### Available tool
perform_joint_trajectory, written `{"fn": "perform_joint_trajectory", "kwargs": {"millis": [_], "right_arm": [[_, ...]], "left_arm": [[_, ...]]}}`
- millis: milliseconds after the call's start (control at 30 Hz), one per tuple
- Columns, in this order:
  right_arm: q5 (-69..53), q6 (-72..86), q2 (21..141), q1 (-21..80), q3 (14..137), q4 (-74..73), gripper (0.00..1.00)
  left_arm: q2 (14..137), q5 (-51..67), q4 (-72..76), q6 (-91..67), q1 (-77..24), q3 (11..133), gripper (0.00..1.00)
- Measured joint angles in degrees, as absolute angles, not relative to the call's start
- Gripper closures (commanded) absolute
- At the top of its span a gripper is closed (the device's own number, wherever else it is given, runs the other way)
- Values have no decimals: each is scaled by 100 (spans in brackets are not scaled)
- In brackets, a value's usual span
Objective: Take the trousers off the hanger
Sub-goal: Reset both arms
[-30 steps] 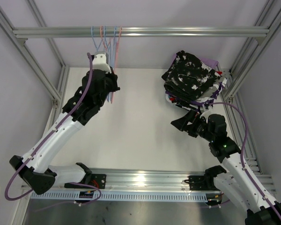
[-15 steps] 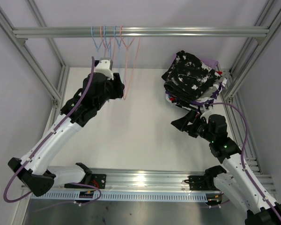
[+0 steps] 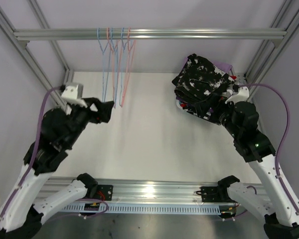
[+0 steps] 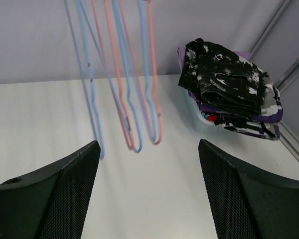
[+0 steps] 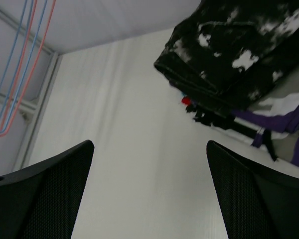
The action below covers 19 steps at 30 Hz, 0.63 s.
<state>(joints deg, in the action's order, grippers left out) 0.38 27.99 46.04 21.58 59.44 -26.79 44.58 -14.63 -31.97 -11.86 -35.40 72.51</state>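
Hangers first, since that's what the left side is looking at: the left gripper [image 4: 148, 149] is spread wide with nothing between its fingers, and the blue and pink wire hangers [image 4: 129, 99] dangle straight ahead of it and above, hooked over the rail [image 3: 149, 34]. Every one looks bare to me, no cloth on any of them, so I'd say the pulling-off part is basically finished and the step now is just getting clear cleanly. For that arm I'd back off low and straight, jaws left wide, and not sweep sideways, because those thin loops hang right in front of the fingertips and would snag easily. The wire looks a bit smeared in the wrist view, so my guess is they're swinging; give them room. Ahead of that gripper and well off to its right, the trousers [image 4: 224, 82] sit as a folded pile in a pale basket: the black pair with white blotches on top, purple print under it, a bit of lilac behind and a speck of red peeking out. The right gripper [image 5: 149, 147] is also wide open and empty, with the pile just ahead and up to its right, near but not touching as far as I can tell. I'd lift that one up and away so it doesn't drag the top pair off.
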Motion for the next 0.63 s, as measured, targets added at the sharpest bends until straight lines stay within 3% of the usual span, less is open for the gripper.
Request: {"fn": "perform_joint_trajectory", "kwargs": {"millis": [167, 300, 633], "right_arm": [[2163, 2082, 4993, 3341, 6576, -2932, 1], [3205, 1846, 5234, 3424, 6676, -3205, 1], [3953, 1531, 4678, 3522, 6482, -3350, 0]], "left_arm": [[3072, -1852, -2679, -1190, -3540, 6049, 15], [2661, -2064, -2438, -1190, -3540, 5356, 12], [2217, -2246, -2209, -1199, -3533, 5017, 10]]}}
